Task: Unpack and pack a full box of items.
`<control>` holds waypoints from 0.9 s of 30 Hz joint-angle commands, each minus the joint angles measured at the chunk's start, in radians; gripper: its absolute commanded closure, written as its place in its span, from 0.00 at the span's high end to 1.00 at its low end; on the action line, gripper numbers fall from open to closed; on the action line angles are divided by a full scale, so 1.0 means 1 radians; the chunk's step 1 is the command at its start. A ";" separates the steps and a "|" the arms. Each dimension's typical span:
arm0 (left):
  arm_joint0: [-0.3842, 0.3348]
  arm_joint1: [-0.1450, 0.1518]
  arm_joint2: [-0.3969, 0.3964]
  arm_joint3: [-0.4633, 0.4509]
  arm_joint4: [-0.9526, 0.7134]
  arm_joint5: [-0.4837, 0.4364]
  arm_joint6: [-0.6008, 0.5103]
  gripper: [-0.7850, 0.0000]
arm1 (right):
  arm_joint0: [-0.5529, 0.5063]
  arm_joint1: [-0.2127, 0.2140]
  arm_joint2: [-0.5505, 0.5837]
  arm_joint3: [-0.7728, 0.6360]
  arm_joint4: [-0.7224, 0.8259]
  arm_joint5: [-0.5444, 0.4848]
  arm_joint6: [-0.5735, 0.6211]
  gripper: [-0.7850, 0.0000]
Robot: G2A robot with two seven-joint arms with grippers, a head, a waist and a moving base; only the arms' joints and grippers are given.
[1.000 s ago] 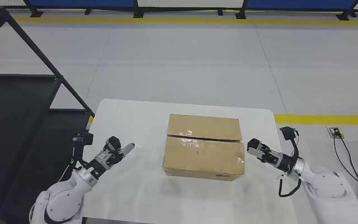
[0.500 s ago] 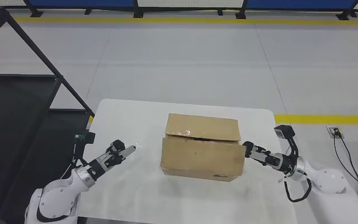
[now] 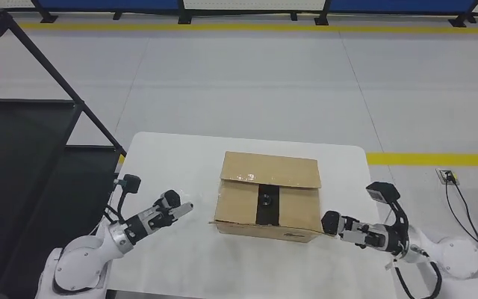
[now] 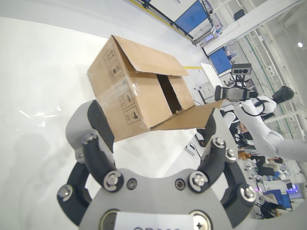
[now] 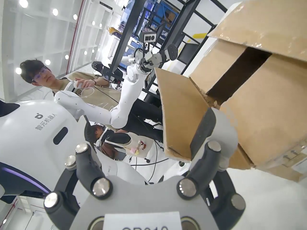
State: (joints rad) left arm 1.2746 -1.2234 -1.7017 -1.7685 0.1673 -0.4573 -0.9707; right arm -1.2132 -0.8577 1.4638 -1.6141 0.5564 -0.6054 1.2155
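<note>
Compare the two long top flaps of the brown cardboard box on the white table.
The near long flap is swung outward, sticking out past the front edge of the brown cardboard box; the far long flap slants over its top. The right gripper sits at the near flap's corner; no gripper touches the far flap. Both are plain brown cardboard.

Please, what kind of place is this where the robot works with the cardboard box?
Most likely a robot test hall or laboratory, not a home. The floor has a yellow line marking off the area, blue partition panels stand along it, and the cardboard box sits on a plain white table.
</note>
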 commanded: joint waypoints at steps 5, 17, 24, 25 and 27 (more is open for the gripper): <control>-0.016 0.014 0.038 0.012 -0.154 0.041 -0.151 1.00 | -0.046 0.052 -0.063 -0.010 -0.099 -0.070 -0.070 1.00; -0.058 0.030 0.206 0.075 -0.146 0.063 -0.282 1.00 | 0.037 0.132 -0.290 0.110 -0.098 -0.201 -0.202 1.00; -0.077 0.034 0.261 0.117 -0.117 0.068 -0.250 1.00 | 0.118 0.145 -0.347 0.173 0.158 -0.201 -0.202 1.00; -0.079 0.035 0.266 0.122 -0.113 0.070 -0.246 1.00 | 0.134 0.145 -0.348 0.184 0.211 -0.182 -0.183 1.00; -0.082 0.037 0.273 0.127 -0.108 0.074 -0.238 1.00 | 0.163 0.141 -0.342 0.220 0.299 -0.155 -0.156 1.00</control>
State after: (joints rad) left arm 1.1938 -1.1869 -1.4308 -1.6430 0.0578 -0.3846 -1.2115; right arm -1.0635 -0.7147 1.1173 -1.4118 0.8064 -0.7713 1.0490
